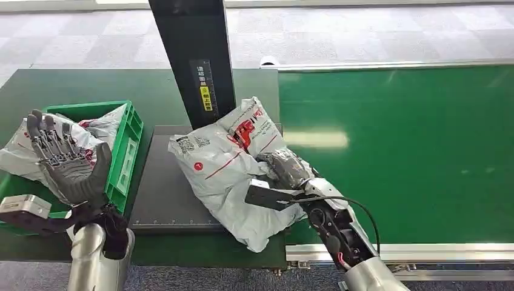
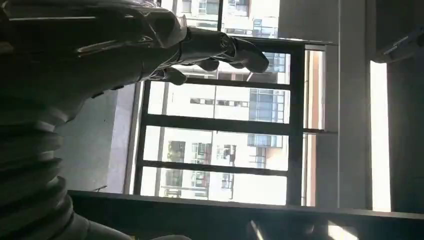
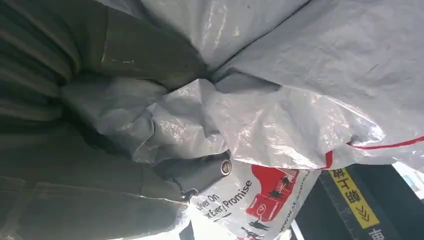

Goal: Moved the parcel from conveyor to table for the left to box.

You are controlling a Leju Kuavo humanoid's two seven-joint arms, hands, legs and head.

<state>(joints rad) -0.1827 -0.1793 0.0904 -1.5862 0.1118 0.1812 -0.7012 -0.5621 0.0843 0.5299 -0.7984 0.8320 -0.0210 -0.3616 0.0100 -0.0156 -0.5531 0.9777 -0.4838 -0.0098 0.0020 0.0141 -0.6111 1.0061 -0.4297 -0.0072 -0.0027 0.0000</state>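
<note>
Grey plastic parcel [image 1: 233, 163] lay on the dark worktop [image 1: 163, 200] just left of the green conveyor [image 1: 400, 151], right hand [image 1: 285, 170] gripping it. Transfer looked nearly done; release remained. Left hand [image 1: 63, 160] raised, spread, empty, before the green box [image 1: 124, 151].

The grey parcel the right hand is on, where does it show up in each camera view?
Head view: grey parcel at centre, on the dark table, right hand gripping it.
Left wrist view: not in it.
Right wrist view: crumpled across the frame.
Shared landmark: its red printed label.
</note>
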